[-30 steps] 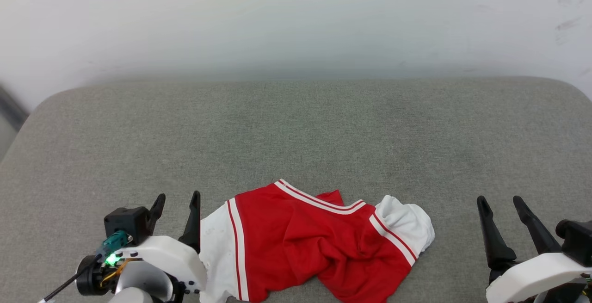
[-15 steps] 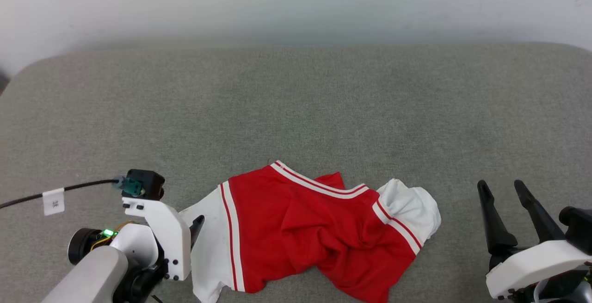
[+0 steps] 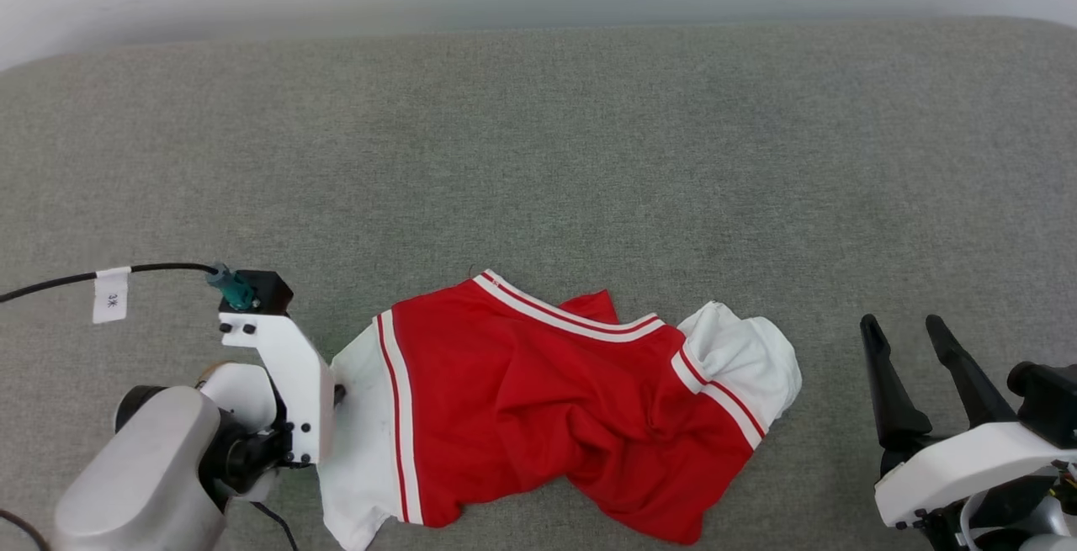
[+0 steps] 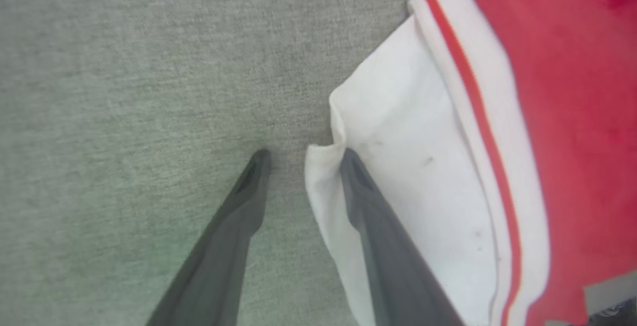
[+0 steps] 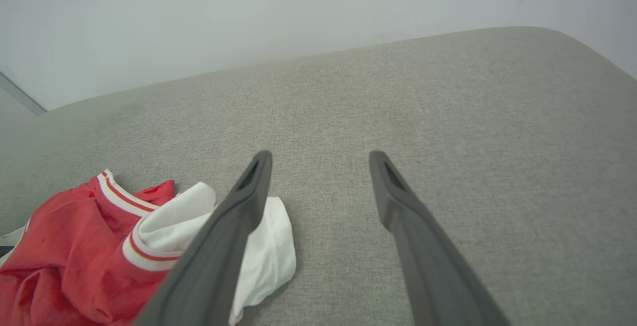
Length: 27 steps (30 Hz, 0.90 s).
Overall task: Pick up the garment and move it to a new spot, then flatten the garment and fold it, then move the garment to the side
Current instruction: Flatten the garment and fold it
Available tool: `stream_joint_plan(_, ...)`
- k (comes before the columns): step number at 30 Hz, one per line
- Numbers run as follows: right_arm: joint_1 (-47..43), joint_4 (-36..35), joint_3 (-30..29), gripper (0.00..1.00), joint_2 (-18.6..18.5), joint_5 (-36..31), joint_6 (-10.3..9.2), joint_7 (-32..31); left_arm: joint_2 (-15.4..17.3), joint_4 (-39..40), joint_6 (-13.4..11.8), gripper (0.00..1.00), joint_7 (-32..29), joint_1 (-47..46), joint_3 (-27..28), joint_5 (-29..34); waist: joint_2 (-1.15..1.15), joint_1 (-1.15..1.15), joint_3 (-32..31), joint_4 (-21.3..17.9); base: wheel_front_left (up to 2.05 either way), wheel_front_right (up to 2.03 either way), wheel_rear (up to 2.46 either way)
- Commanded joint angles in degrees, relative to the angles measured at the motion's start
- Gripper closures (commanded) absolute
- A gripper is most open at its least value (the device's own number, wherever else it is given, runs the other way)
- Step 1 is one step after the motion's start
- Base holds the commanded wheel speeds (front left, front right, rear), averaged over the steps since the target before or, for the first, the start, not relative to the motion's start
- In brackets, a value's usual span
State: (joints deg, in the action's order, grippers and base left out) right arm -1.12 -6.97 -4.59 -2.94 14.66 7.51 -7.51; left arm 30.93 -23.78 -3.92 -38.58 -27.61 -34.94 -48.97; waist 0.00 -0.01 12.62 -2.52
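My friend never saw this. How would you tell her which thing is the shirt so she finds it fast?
Start with the big grey cushion. On its near side, between the left end effector and the right end effector, lies a crumpled shirt. It stands out from the grey around it: bright red with white sleeves and red-and-white striped trim.

Bare indoor test space, lab-like. Grey fabric-covered bench (image 3: pixel 538 156) with rounded far corners, set against a plain white wall (image 5: pixel 298 12) with scuff marks. Paper tag (image 3: pixel 111 295) on a robot arm's black cable (image 3: pixel 164 266).
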Motion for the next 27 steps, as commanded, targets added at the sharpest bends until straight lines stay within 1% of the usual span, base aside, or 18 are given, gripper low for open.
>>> stream_joint_plan(1,1.2,0.3,0.0,0.0,0.1,-0.1,-0.04,0.2,-3.8,-2.7,0.9,1.0,-0.3,3.7,-2.8,-0.7,0.0,0.01,-0.2,0.0,0.0,0.0,0.0)
stream_joint_plan(4,1.0,0.7,-0.4,0.0,0.1,-0.2,-0.04,0.0,-4.1,-3.3,0.8,1.0,4.5,3.1,-1.9,0.7,0.0,0.01,-1.0,0.3,0.0,0.0,0.0)
stream_joint_plan(7,0.2,0.9,-1.1,0.0,0.1,-0.1,-0.04,-0.5,-4.5,-2.5,-0.4,1.0,10.0,2.5,-0.2,1.8,0.0,0.01,-2.3,1.1,0.0,0.0,0.0)
stream_joint_plan(11,-0.5,1.6,-2.5,0.0,0.1,0.3,-0.04,-1.8,-3.8,0.2,-2.7,1.0,16.3,2.7,2.3,3.0,0.0,0.01,-4.2,2.1,0.0,0.0,0.0)
stream_joint_plan(15,-0.4,3.0,-3.9,0.0,0.1,0.7,-0.04,-4.9,-3.0,4.3,-5.3,1.0,20.9,3.8,3.7,4.6,0.0,0.01,-6.1,3.0,0.0,0.0,0.0)
stream_joint_plan(18,1.3,5.2,-4.3,0.0,-0.9,2.0,-0.03,-9.3,-2.0,8.4,-7.3,1.0,22.9,5.0,4.6,5.7,0.0,0.01,-6.7,3.3,0.0,0.0,0.0)
stream_joint_plan(22,5.3,9.8,-2.6,0.0,-4.5,5.6,-0.03,-19.7,-1.1,14.1,-9.5,1.0,24.2,6.5,5.1,6.7,0.0,0.01,-6.4,3.9,0.0,0.0,0.0)
stream_joint_plan(27,12.6,14.5,2.1,0.0,-8.8,9.3,-0.04,-32.4,-0.6,19.6,-11.0,1.0,23.9,5.9,4.8,7.9,0.0,0.01,-3.5,5.7,0.0,0.0,0.0)
